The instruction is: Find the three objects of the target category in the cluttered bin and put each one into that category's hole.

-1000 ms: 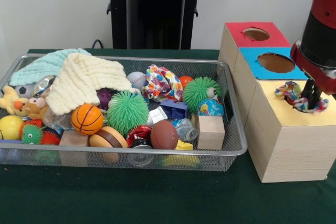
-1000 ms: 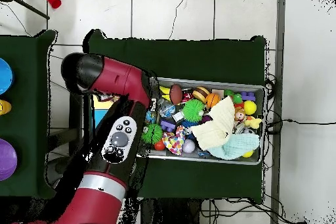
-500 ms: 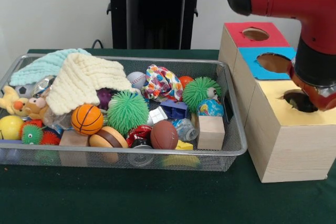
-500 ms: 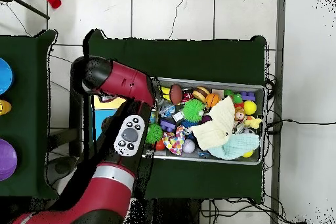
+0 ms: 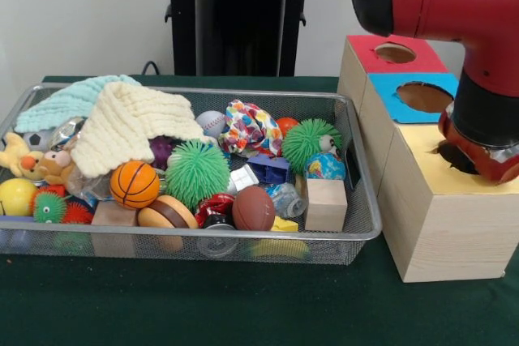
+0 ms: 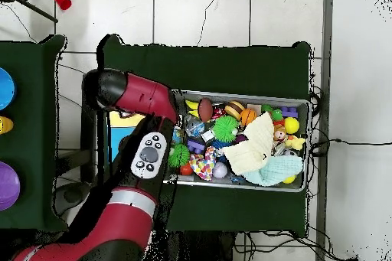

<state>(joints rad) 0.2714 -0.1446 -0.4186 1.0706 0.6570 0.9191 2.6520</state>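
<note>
The wire mesh bin (image 5: 357, 228) holds a heap of toys. One white bundle with bright spots (image 5: 251, 127) lies at its back middle, next to a baseball; it also shows in the overhead view (image 6: 203, 166). No other spotted bundle shows. The largest wood box (image 5: 438, 216) stands to the right of the bin. Its yellow-surround hole (image 5: 451, 156) is partly covered by my arm's wrist (image 5: 486, 131), which hangs right over it. My gripper (image 5: 485, 166) is down at the hole, mostly hidden by the wrist. In the overhead view the arm (image 6: 149, 151) covers the boxes.
Boxes with a blue-surround hole (image 5: 426, 96) and a red-surround hole (image 5: 395, 53) stand behind the yellow one. The bin also holds a cream knitted cloth (image 5: 130, 123), a globe ball (image 5: 324, 166), green spiky balls (image 5: 197, 172), a basketball (image 5: 134, 184) and a wood block (image 5: 326, 204).
A second ago a spotted bundle sat in the yellow hole under the gripper; it is now out of sight. The arm's big red link has swung in over the boxes.
</note>
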